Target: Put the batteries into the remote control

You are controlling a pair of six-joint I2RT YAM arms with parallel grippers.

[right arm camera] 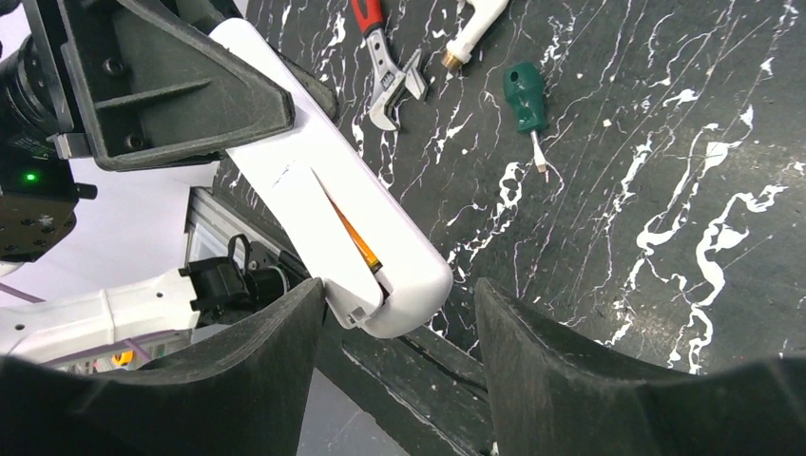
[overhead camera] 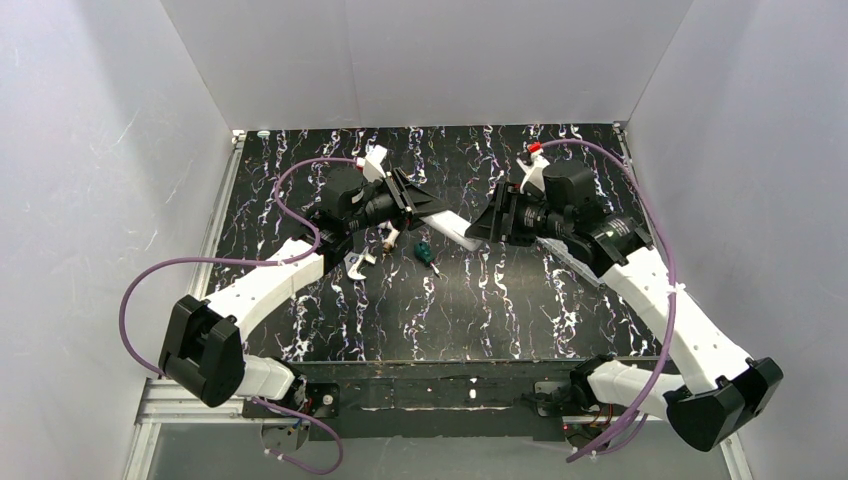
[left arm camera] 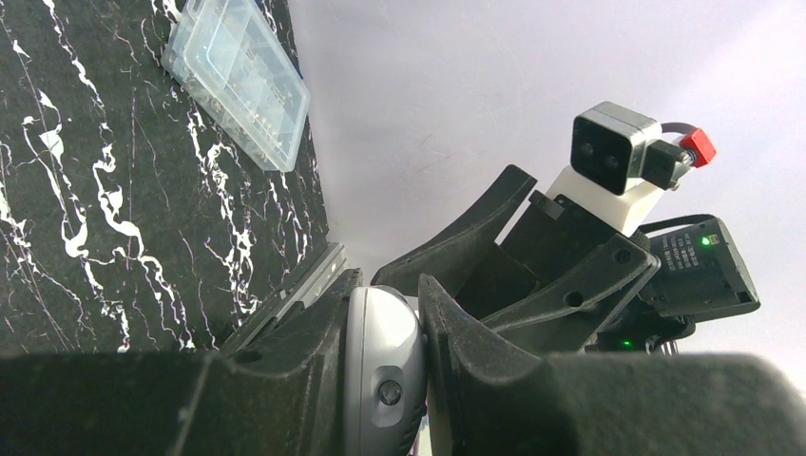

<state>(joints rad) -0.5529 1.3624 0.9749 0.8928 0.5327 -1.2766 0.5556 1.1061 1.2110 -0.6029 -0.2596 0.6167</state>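
Note:
My left gripper is shut on one end of the white remote control and holds it above the table, slanting toward the right arm. In the left wrist view the remote's rounded end sits clamped between the jaws. In the right wrist view the remote shows its back, and one orange battery shows through a narrow gap there. A second battery is not visible. My right gripper is open, with the remote's free end between its fingers, close to the left finger.
A green-handled screwdriver, a red-handled wrench and a white pipe-like fitting lie on the black marbled table below the remote. A clear plastic box lies on the table in the left wrist view. White walls enclose the table.

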